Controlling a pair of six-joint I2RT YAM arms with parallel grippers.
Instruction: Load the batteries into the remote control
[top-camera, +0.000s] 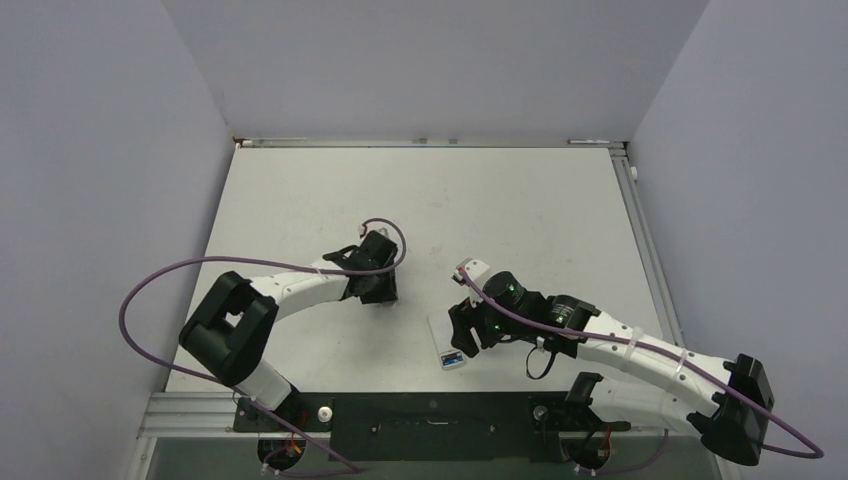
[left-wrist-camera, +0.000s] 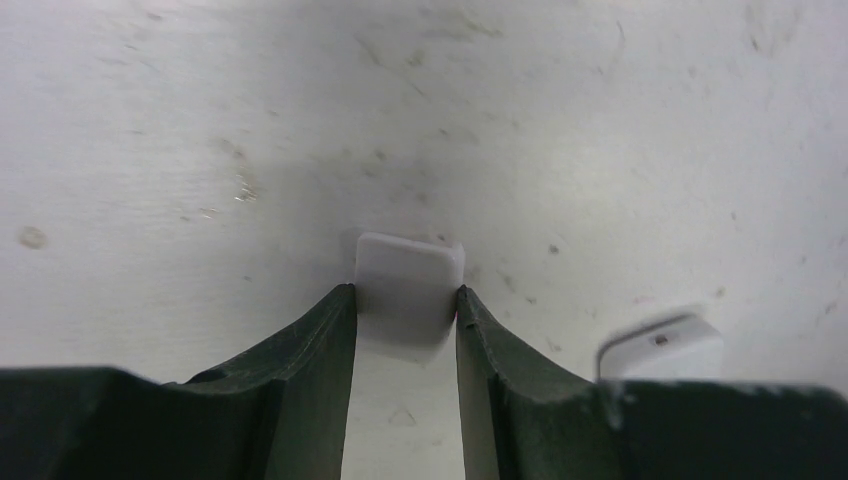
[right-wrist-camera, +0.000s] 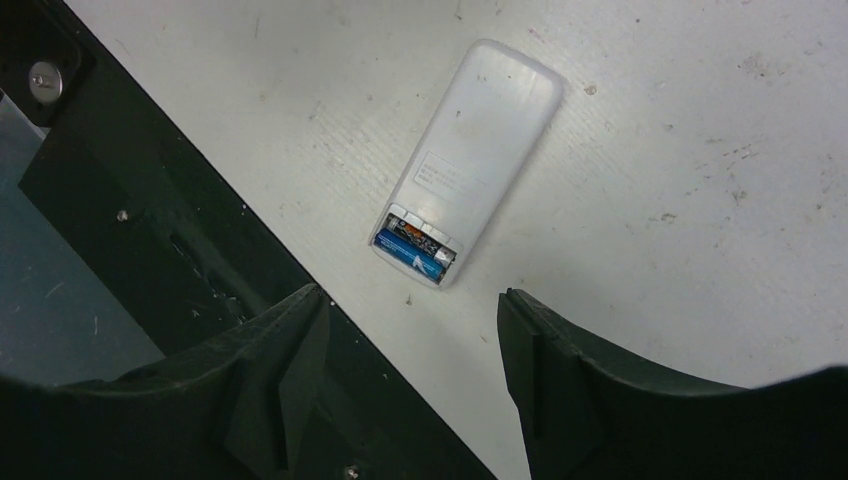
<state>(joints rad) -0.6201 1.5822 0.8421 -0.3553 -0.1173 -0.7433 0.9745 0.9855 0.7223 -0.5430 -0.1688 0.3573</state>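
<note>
From above, both arms reach in over the white table (top-camera: 520, 200). The left gripper (top-camera: 380, 290) is down near the middle of the surface. The right gripper (top-camera: 462, 340) hovers just over the remote control (top-camera: 450, 355), which lies flat near the front edge and a little right of centre. The two grippers are well apart.

Over to the left wrist camera, and there's a grip. The two dark fingers (left-wrist-camera: 320, 350) stand narrowly apart and pinch a small white square piece (left-wrist-camera: 410, 275) between their tips, each side of it touching a finger. I cannot tell whether the piece sits on the table or just above it. A blurred white shape shows low on the right of this view, too soft to identify.

Now the right wrist camera, looking straight down on the remote control. It lies plain back up, set diagonally, and the battery bay at its lower end is uncovered. Inside it, a blue battery (right-wrist-camera: 405, 250) lies side by side with a dark battery (right-wrist-camera: 425, 238), both seated in the bay. The right fingers (right-wrist-camera: 290, 340) spread wide on either side below that end, with nothing between them and nothing touching the handset. The dark front rail of the table runs diagonally across the left of this view.
</note>
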